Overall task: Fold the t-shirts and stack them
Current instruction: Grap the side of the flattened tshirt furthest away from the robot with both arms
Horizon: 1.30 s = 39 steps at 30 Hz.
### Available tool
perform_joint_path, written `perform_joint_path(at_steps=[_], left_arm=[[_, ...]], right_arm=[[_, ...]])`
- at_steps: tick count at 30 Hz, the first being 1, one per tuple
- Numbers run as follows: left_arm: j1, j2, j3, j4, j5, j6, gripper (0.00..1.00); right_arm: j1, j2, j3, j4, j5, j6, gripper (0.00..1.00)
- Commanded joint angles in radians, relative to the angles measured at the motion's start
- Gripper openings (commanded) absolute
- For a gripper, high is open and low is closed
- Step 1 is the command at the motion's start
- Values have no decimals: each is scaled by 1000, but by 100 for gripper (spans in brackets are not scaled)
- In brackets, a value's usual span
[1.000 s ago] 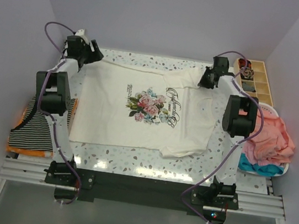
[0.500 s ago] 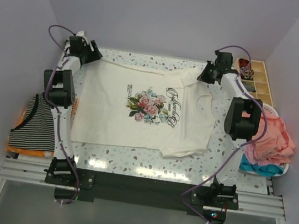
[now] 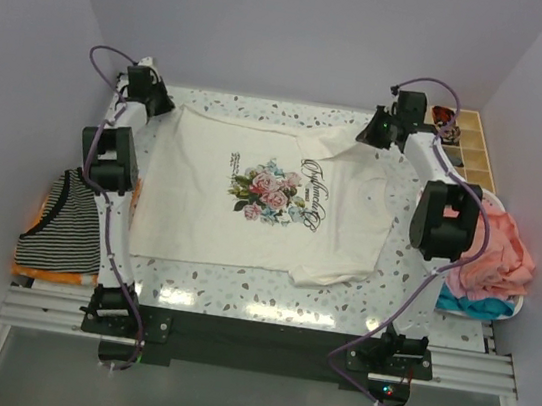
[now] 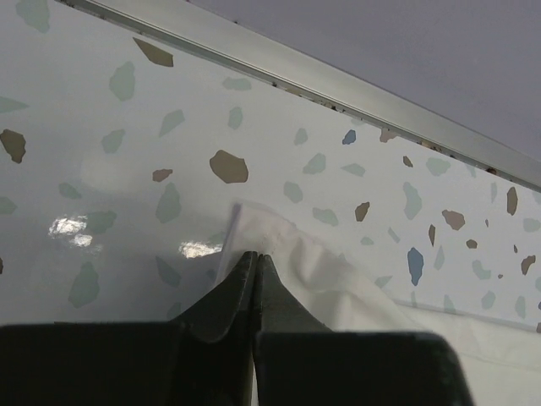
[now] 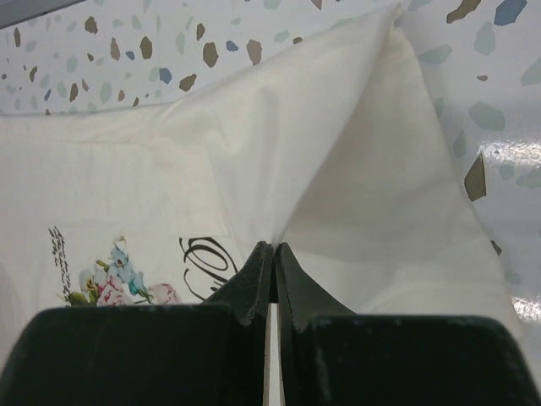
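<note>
Speckled table (image 3: 237,304) carries the cream tee (image 3: 272,198) spread print up; left gripper (image 4: 255,260) is closed on its far-left corner by a thin bite, right gripper (image 5: 272,252) closed on a raised fold at the far right; the thin bite may slip when lifted, skewing the fold; glossy top, lilac walls (image 3: 306,26), striped tee (image 3: 65,230) left, pink heap (image 3: 491,254) right.

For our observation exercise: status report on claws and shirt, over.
Left claw shut on cream rose-print cloth t-shirt, far-left corner. Right claw shut on its far-right fold. Nothing on top.
</note>
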<state>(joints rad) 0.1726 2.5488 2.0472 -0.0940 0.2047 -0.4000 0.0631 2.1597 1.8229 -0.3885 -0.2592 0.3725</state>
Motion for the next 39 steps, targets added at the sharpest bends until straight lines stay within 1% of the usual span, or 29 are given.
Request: perform_joint_path(at_steps=[1,9,16,17,19,23,24,25,26,27,28,29,30,31,32,35,39], left_arm=[[4,15,39,-30,-5,9,0],[5,-90,-33,-7,-48,29,0],[5,-278,-172,79,-80,53,0],[5,-297,-212,129,-77,53,0],[5,-338,-243,135,-76,58,0],[5,-371,-268,149,-50,67,0],[5,-366,-260,145,-47,70,6],[7,-336,-228,137,-33,73,42],[7,-314,-204,116,-19,76,56],[8,-262,-178,106,8,78,61],[7,-230,-112,96,21,76,64],[7,-198,-73,42,24,75,66],[5,-140,-43,31,30,75,68],[5,-113,9,19,35,78,69],[5,-93,27,10,36,82,69],[5,-49,30,31,35,102,72],[5,-24,4,53,18,145,73]], right_arm=[[0,-86,-25,8,-52,-12,0],[1,-129,-60,13,-75,-9,0],[1,-179,-59,0,-75,-15,0],[1,-182,-60,-1,-74,-18,0],[0,-192,-65,-4,-71,-20,0],[0,-193,-70,-9,-72,-21,0],[0,-192,-70,-10,-74,-21,0],[0,-189,-70,-10,-75,-21,0],[0,-187,-68,-10,-77,-21,0],[0,-187,-65,-10,-78,-21,0],[0,-184,-65,-12,-78,-23,0],[0,-182,-63,-12,-77,-23,0],[0,-179,-54,-15,-75,-23,0],[0,-175,-53,-16,-77,-24,0],[1,-172,-47,-16,-78,-26,0],[0,-163,-39,-23,-77,-29,0],[0,-153,-31,-27,-80,-30,0]])
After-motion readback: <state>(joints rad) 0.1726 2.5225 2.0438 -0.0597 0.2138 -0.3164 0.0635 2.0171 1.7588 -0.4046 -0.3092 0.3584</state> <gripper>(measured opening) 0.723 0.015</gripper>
